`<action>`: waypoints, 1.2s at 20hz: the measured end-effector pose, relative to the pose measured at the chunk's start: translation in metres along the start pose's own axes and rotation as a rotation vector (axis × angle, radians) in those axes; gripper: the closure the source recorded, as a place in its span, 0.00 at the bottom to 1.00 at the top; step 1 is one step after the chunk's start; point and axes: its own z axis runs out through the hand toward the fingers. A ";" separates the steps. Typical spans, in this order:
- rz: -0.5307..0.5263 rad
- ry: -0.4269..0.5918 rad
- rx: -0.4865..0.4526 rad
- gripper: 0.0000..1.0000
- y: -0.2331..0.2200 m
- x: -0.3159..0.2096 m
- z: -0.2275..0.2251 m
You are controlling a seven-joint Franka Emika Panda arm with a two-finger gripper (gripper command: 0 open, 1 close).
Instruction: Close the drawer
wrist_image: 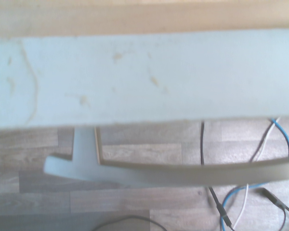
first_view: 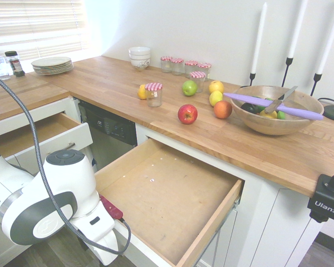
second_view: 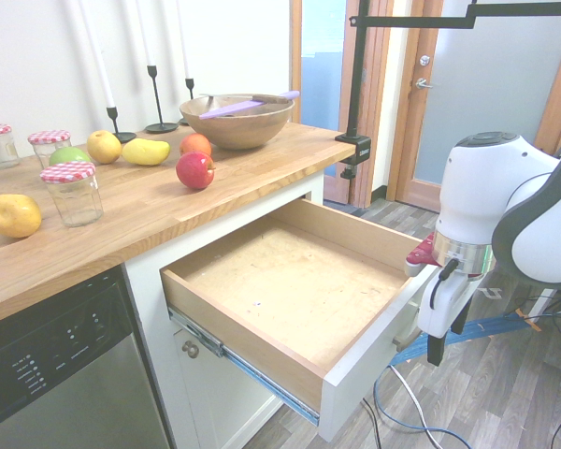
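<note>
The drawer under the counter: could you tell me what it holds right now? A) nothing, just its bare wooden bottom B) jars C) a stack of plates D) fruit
A: the drawer is pulled out and both exterior views show only its bare plywood bottom.

One outside camera looks down across the worktop corner from behind my arm; the other faces back from the opposite side, lower. Both share the open drawer. My wrist camera stares straight down, close over its front edge.
</note>
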 end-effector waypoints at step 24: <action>-0.003 -0.008 0.049 1.00 -0.011 0.008 0.004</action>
